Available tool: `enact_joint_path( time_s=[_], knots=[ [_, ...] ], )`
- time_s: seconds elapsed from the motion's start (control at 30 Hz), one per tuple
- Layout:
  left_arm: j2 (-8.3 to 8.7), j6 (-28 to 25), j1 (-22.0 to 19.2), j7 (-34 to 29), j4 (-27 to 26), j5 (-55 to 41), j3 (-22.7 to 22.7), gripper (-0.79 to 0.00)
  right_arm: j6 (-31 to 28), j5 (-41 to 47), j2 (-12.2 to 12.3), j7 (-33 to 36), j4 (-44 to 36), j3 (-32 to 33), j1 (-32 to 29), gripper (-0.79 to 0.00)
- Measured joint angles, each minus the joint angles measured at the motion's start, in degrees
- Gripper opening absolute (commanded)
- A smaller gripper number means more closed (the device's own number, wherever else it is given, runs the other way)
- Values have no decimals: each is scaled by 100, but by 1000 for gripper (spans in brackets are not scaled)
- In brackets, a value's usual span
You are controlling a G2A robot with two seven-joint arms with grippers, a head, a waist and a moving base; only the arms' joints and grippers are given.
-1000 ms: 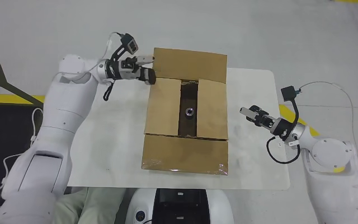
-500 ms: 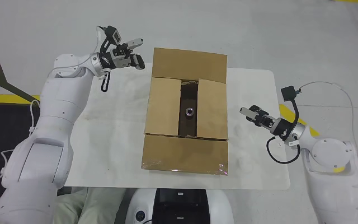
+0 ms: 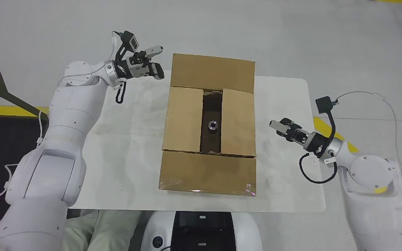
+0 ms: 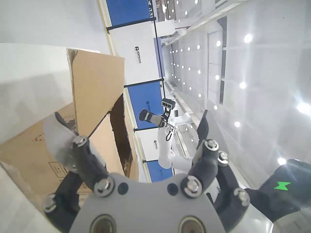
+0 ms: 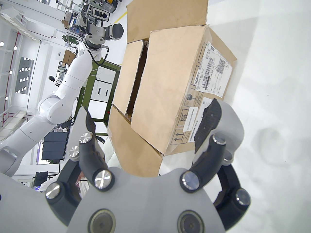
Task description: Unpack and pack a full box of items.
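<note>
A brown cardboard box (image 3: pixel 188 125) stands in the middle of the white table (image 3: pixel 125 163). Its far and near flaps lie spread outward. The two side flaps are folded in, leaving a dark slot where a small round object (image 3: pixel 213 125) shows inside. My left gripper (image 3: pixel 157 61) hangs open and empty beside the box's far left corner, apart from the cardboard (image 4: pixel 97 86). My right gripper (image 3: pixel 277 124) is open and empty above the table to the right of the box (image 5: pixel 165 78), its fingers (image 5: pixel 209 117) pointing at the labelled side.
Bare table lies on both sides of the box. The table's far edge (image 3: pixel 276 78) runs beneath the far flap (image 3: pixel 213 68). In the left wrist view, the other arm's gripper (image 4: pixel 150 117) shows beyond the box.
My left gripper has drawn back from the box's left flap and far corner, moving toward the table's far left. The right arm and the box have not moved.
</note>
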Motion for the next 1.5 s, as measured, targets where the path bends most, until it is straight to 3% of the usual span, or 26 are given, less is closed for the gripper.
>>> enact_joint_path(
  time_s=[0.43, 0.6, 0.73, 1.17, 1.5],
  knots=[
    [1, -6, 9, 13, -13, 13, 2, 0, 0, 0, 0, 0, 0, 0, 0, 0],
    [-3, -391, 228, 1100, -357, 804, 143, 0, 0, 0, 0, 0, 0, 0, 0, 0],
    [-60, -465, 276, 1591, -370, 1009, 225, 0, 0, 0, 0, 0, 0, 0, 0, 0],
    [-440, -1150, 14, 1543, 247, 906, 582, 0, 0, 0, 0, 0, 0, 0, 0, 0],
    [-733, -1288, -242, 1396, 827, 508, 662, 0, 0, 0, 0, 0, 0, 0, 0, 0]
  ],
)
